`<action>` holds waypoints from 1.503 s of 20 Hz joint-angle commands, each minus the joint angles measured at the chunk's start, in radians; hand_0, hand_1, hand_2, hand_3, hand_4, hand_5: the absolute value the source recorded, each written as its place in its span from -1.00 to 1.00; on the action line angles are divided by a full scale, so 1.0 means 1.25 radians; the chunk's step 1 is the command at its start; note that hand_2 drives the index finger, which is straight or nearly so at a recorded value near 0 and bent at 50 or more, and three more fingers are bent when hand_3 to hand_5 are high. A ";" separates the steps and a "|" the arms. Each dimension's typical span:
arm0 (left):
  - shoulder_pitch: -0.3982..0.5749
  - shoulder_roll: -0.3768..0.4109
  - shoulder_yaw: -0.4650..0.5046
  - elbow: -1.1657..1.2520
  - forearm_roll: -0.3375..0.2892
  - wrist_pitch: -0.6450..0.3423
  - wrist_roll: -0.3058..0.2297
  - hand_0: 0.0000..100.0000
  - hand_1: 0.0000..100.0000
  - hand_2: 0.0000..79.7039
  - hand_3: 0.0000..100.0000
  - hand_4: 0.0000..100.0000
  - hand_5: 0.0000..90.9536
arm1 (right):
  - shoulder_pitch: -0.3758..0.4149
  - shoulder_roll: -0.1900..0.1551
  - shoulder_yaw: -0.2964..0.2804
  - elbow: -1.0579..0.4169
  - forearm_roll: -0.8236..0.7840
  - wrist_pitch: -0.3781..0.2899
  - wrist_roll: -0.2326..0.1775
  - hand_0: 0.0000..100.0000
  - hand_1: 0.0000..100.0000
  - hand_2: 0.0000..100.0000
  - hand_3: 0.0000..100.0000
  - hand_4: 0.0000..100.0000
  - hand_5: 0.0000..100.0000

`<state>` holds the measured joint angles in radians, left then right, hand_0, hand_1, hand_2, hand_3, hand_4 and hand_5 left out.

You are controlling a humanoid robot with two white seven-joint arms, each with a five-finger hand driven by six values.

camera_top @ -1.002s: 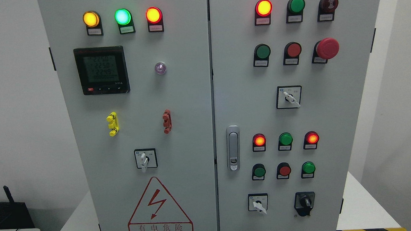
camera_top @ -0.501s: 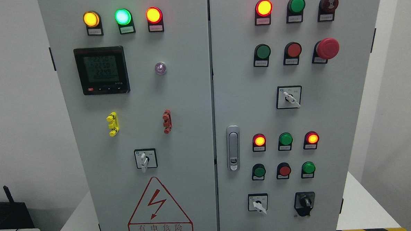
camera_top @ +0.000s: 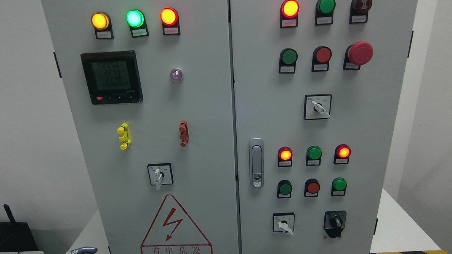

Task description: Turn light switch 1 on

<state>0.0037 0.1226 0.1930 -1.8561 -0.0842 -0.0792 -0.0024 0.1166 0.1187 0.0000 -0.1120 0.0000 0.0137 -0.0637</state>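
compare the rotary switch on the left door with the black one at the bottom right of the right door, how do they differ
The left-door rotary switch has a pale handle on a white, black-framed square plate; the bottom-right black rotary switch is dark all over, on a rounded black mount. The first sits alone above the warning triangle, the second beside another white selector. Both handles point roughly downward.

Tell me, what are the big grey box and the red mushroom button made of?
The cabinet looks like painted sheet metal: flat, matte grey doors with a crisp seam. The red mushroom button looks like smooth plastic with a soft sheen, though I can't be certain.
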 commanded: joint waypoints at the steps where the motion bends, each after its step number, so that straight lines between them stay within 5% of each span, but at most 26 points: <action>1: -0.023 -0.024 -0.140 -0.038 -0.027 0.017 0.051 -0.66 -0.38 0.12 0.36 0.42 0.14 | 0.000 0.000 0.013 0.000 -0.020 0.000 -0.001 -0.76 -0.22 -1.00 -1.00 -1.00 -1.00; 5: -0.069 -0.062 -0.178 -0.043 -0.055 0.125 0.145 -0.67 -0.35 0.24 0.46 0.48 0.18 | 0.000 0.001 0.013 0.000 -0.020 0.000 -0.001 -0.76 -0.22 -1.00 -1.00 -1.00 -1.00; 15: -0.132 -0.112 -0.200 -0.042 -0.059 0.233 0.158 -0.80 -0.21 0.34 0.56 0.54 0.23 | 0.000 0.000 0.013 0.000 -0.020 0.000 -0.001 -0.76 -0.22 -1.00 -1.00 -1.00 -1.00; 19: -0.165 -0.125 -0.222 -0.038 -0.063 0.270 0.222 -0.81 -0.20 0.35 0.57 0.54 0.23 | 0.000 0.000 0.013 0.000 -0.020 0.000 -0.001 -0.76 -0.22 -1.00 -1.00 -1.00 -1.00; 30: -0.231 -0.148 -0.255 -0.033 -0.090 0.336 0.296 -0.82 -0.04 0.39 0.59 0.55 0.26 | 0.000 0.001 0.013 0.000 -0.020 0.000 -0.001 -0.76 -0.22 -1.00 -1.00 -1.00 -1.00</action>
<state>-0.2441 -0.0174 -0.0685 -1.8992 -0.1802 0.3200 0.3399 0.1166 0.1186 0.0000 -0.1120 0.0000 0.0137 -0.0636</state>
